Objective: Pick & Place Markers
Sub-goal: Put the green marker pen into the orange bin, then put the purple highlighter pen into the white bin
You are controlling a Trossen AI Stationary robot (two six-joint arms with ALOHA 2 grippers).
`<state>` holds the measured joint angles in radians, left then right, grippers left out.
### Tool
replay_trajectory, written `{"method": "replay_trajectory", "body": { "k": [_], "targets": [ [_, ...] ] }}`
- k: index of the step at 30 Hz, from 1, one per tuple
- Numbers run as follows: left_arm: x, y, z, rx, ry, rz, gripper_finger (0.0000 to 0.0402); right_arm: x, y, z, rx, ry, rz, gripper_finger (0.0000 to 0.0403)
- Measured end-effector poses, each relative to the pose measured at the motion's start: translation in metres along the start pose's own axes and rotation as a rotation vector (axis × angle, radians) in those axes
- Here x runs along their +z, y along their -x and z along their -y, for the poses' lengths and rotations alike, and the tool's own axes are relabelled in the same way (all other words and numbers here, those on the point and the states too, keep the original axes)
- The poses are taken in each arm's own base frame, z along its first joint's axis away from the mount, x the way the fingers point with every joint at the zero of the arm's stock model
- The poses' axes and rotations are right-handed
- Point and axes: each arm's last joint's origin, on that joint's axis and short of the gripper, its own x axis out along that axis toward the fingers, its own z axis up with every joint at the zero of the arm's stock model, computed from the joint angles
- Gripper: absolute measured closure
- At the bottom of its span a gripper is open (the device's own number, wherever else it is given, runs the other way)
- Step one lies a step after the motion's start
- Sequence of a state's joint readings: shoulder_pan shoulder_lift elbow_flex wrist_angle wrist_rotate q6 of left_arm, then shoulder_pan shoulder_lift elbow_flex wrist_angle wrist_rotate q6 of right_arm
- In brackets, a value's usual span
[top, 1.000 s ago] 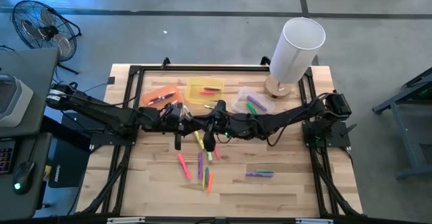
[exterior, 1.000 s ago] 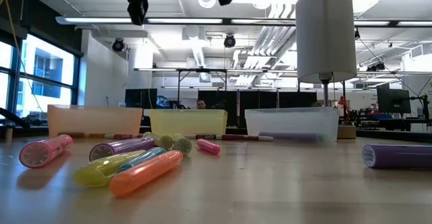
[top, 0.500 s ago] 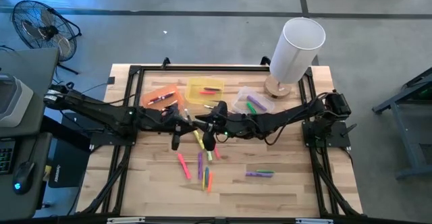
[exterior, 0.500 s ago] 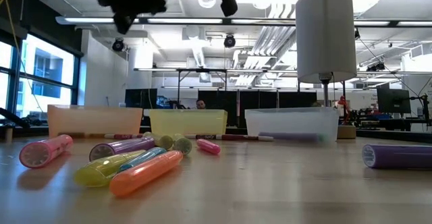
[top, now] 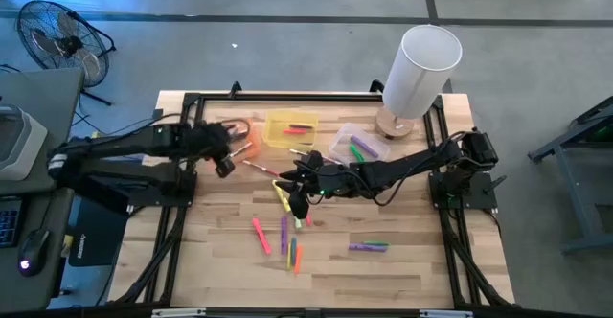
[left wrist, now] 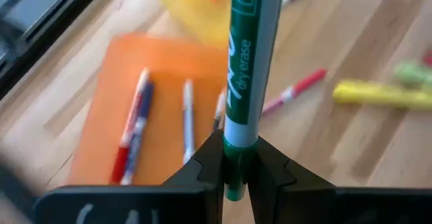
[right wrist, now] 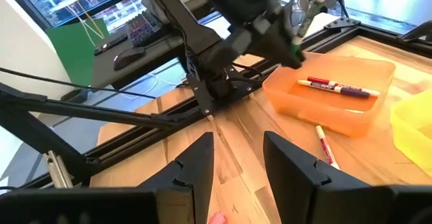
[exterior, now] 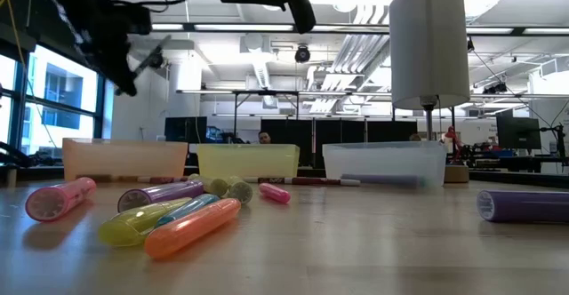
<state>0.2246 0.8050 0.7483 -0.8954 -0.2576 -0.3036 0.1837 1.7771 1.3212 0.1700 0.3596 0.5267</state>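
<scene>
Clamped upright between the fingers of the left gripper (left wrist: 233, 166), a green marker (left wrist: 244, 69) is held above the orange bin (left wrist: 152, 116), apparently for dropping in, while the right gripper (right wrist: 236, 158), fingers apart and empty, hangs over scattered markers (top: 283, 227) at mid-table.

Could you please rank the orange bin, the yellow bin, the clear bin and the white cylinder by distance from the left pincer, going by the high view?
1. The orange bin, right beside the left pincer, which holds a green marker.
2. The yellow bin, toward the table's middle.
3. The clear bin, right of the middle.
4. The white cylinder, at the far right corner.
</scene>
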Motion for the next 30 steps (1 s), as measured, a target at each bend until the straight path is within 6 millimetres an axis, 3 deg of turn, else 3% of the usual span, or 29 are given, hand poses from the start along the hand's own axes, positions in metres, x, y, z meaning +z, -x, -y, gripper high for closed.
{"method": "replay_trajectory", "body": {
  "k": [4, 13, 24, 30],
  "targets": [
    [0.007, -0.009, -0.016, -0.028, 0.044, -0.043, 0.0369, 0.000, 0.000, 0.000, -0.005, -0.009, 0.007, 0.0284],
    [0.014, -0.051, -0.039, 0.017, 0.149, -0.240, 0.0369, -0.002, 0.002, -0.006, 0.018, -0.016, 0.002, 0.0284],
    [0.011, -0.096, -0.047, 0.040, 0.194, -0.466, 0.0337, -0.007, 0.005, -0.013, 0.019, -0.009, 0.000, 0.0284],
    [0.009, -0.104, -0.046, 0.042, 0.191, -0.503, 0.0333, -0.006, 0.005, -0.012, 0.010, -0.008, 0.005, 0.0284]
  ]
}}
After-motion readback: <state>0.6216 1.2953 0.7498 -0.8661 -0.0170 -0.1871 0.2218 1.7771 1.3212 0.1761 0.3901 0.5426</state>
